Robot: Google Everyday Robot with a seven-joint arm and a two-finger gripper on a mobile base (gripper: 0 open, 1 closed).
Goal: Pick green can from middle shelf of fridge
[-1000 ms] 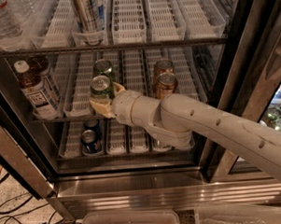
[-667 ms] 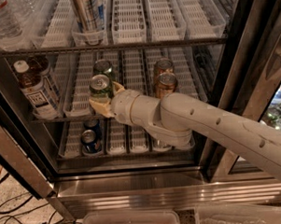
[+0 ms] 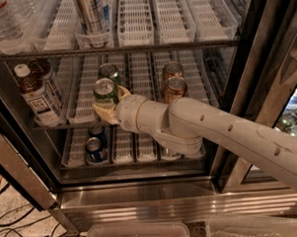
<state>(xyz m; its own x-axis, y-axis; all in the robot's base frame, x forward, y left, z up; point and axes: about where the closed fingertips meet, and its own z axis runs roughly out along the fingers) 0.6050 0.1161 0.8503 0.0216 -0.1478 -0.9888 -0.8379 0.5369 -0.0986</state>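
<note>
The green can (image 3: 105,91) stands at the front of a white lane on the middle shelf (image 3: 81,104) of the fridge (image 3: 142,202). My gripper (image 3: 110,105) reaches in from the right. Its pale yellow fingers (image 3: 103,113) wrap around the lower body of the can, shut on it. The can is upright, with its silver lid showing. A darker second green can (image 3: 109,71) stands right behind it in the same lane. My white arm (image 3: 213,130) crosses the front of the shelf and hides part of the lower tier.
Two copper-orange cans (image 3: 174,87) stand to the right on the same shelf, and a brown bottle (image 3: 37,93) to the left. Blue cans (image 3: 94,146) sit on the lower shelf. A tall can (image 3: 91,14) and a water bottle (image 3: 3,23) are above. Plastic bins (image 3: 139,234) and cables (image 3: 15,230) lie below.
</note>
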